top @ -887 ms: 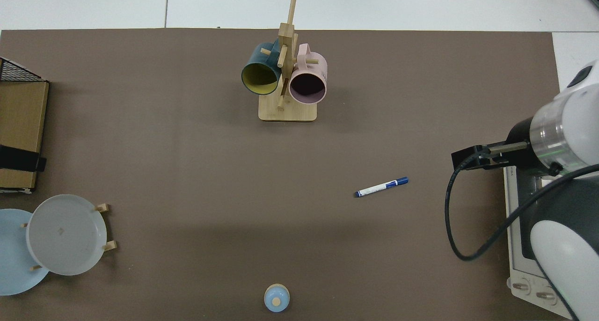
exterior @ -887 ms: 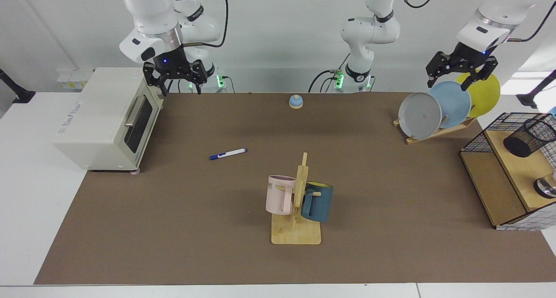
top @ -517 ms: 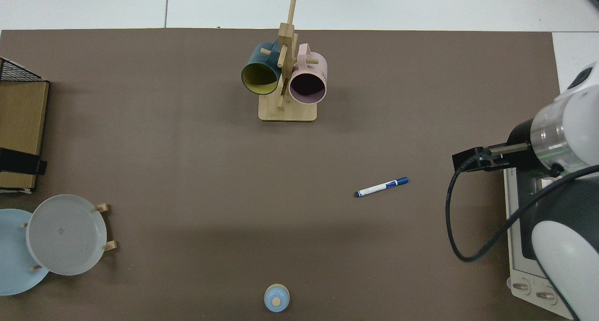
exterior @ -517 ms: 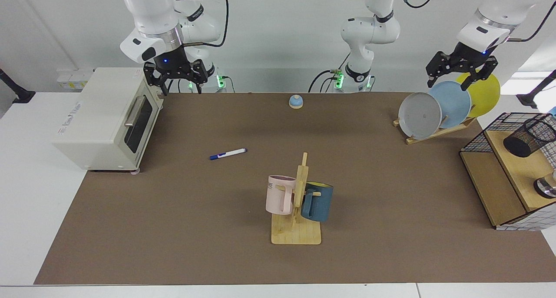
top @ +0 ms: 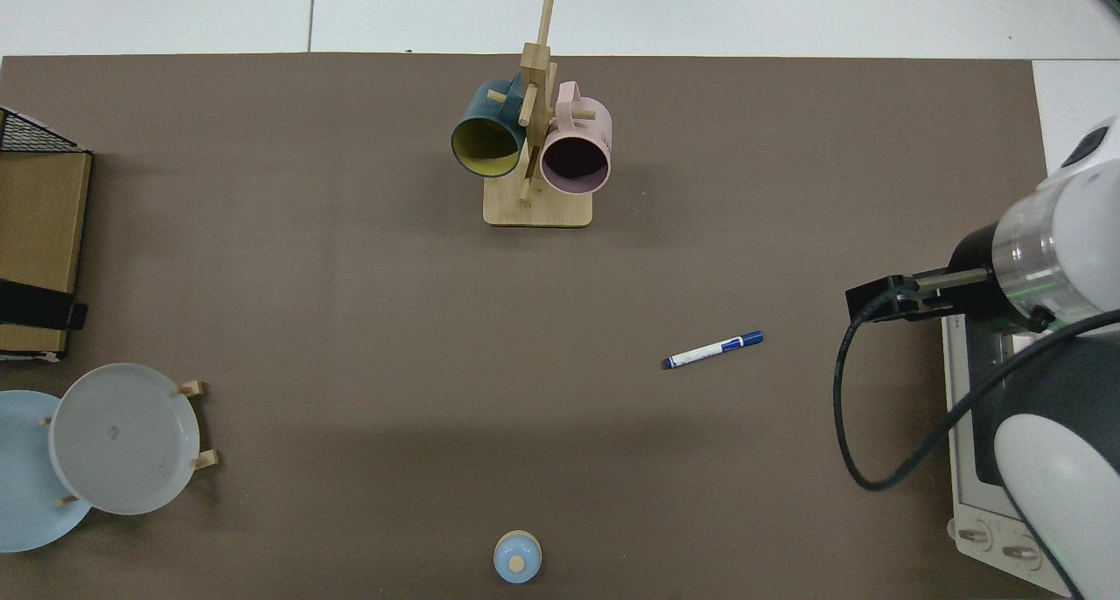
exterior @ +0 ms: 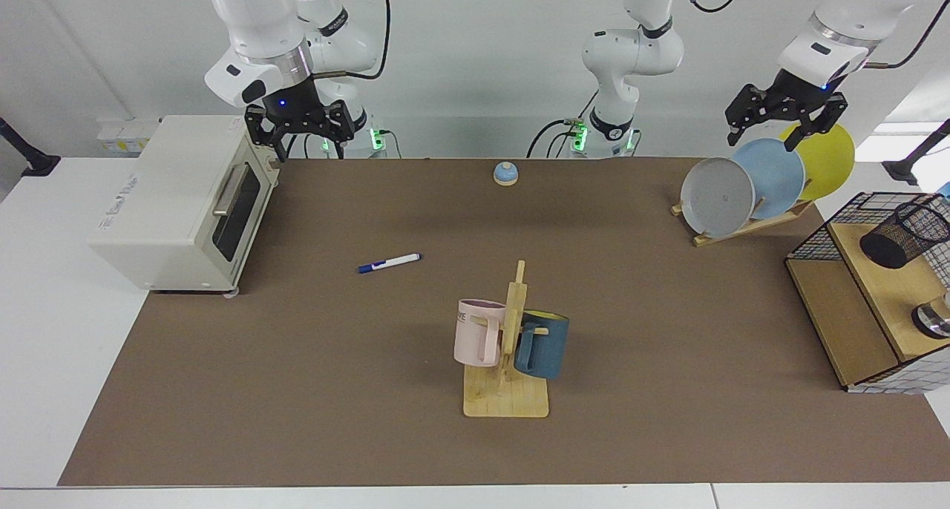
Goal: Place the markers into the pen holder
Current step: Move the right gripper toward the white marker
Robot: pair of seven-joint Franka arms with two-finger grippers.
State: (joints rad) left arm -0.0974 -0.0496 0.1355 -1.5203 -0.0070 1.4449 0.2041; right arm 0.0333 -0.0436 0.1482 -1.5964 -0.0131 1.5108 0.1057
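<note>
The marker [exterior: 389, 263] is lying flat on the brown mat [exterior: 312, 390], well in from the mat's edges, nearer the mug tree than the toaster oven [exterior: 178, 205]; its position is unchanged from the earlier frames. In the top view the marker [top: 713, 349] is resting at a slight angle, blue cap pointing toward the toaster oven's side.

The right gripper [exterior: 300, 134] is hanging with its fingers spread, holding nothing, above the mat's far edge, just beside the toaster oven's upper corner. Compared with the earlier frames it is unmoved.

The left gripper [exterior: 785, 119] is hovering with its fingers spread, holding nothing, above the plate rack [exterior: 749, 227], over the blue plate [exterior: 772, 175] and yellow plate [exterior: 831, 164]. It is sitting at the same height as in the earlier frames, shifted only very slightly sideways.

The pen holder [exterior: 905, 234] is lying tilted on the wooden shelf of the wire basket [exterior: 816, 242] at the mat's edge, well apart from the marker, and is unmoved. The pink mug [exterior: 479, 332], the blue mug [exterior: 542, 344] and the small blue bell [exterior: 505, 173] are likewise unmoved.
</note>
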